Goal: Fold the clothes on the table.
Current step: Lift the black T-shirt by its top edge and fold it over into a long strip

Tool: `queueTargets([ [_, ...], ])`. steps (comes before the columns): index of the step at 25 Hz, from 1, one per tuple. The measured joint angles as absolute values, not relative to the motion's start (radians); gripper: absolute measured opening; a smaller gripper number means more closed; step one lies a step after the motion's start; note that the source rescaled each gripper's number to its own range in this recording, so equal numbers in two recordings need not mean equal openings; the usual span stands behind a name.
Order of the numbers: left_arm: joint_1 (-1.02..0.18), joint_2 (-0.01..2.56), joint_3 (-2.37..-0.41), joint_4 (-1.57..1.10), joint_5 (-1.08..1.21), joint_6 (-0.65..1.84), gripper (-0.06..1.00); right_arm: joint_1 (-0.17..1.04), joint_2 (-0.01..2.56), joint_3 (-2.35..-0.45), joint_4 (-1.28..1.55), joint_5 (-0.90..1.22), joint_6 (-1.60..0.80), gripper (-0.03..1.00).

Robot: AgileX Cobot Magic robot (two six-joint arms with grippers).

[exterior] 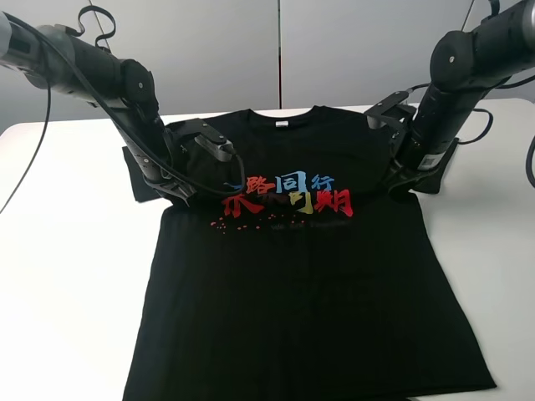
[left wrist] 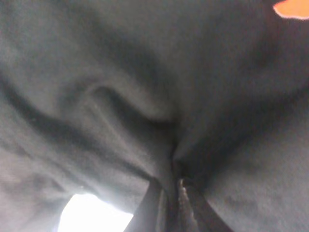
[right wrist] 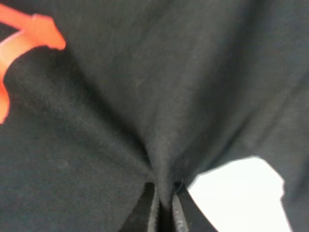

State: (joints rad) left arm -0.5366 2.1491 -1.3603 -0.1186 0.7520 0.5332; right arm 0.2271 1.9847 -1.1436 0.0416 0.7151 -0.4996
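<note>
Two grippers are clamped on one black T-shirt, which lies front-up and spread flat on the white table. Its collar points toward the grey wall, and its body reaches the lower edge of the exterior high view. The left gripper is lowered onto the garment on the left side of that view, where sleeve meets body, just beside the left end of the printed characters. The right gripper is lowered onto the matching spot on the right side, near the right end of the print. The two contact points lie level with the print and well apart, with the chest of the shirt between them. In the left wrist view the fingers are closed together with a raised ridge of black cloth drawn in between them, so this gripper is clenched on the fabric. A small patch of bare tabletop shows close beside the pinch. In the right wrist view the fingers are likewise pressed together on a pinched fold of the shirt, with bare tabletop visible immediately alongside. An orange-red fragment of the print appears at the edge of each wrist view, clear of the pinched folds.
</note>
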Motion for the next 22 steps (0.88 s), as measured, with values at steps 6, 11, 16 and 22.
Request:
queueTargets([
  [6, -0.537, 2.061, -1.466, -0.115, 0.763, 0.525, 0.0, 0.229, 1.864, -1.151, -0.098, 0.677, -0.39, 0.0],
  [11, -0.537, 1.988, -1.572, -0.072, 0.779, 0.507, 0.0, 0.229, 1.777, -1.245, -0.167, 0.709, -0.378, 0.0],
  [16, -0.537, 1.917, -1.694, 0.0, 0.796, 0.47, 0.0, 0.229, 1.731, -1.405, -0.254, 0.826, -0.377, 0.0],
  [22, -0.537, 1.849, -1.789, 0.014, 0.873, 0.45, 0.0, 0.229, 1.643, -1.478, -0.242, 0.935, -0.441, 0.0],
])
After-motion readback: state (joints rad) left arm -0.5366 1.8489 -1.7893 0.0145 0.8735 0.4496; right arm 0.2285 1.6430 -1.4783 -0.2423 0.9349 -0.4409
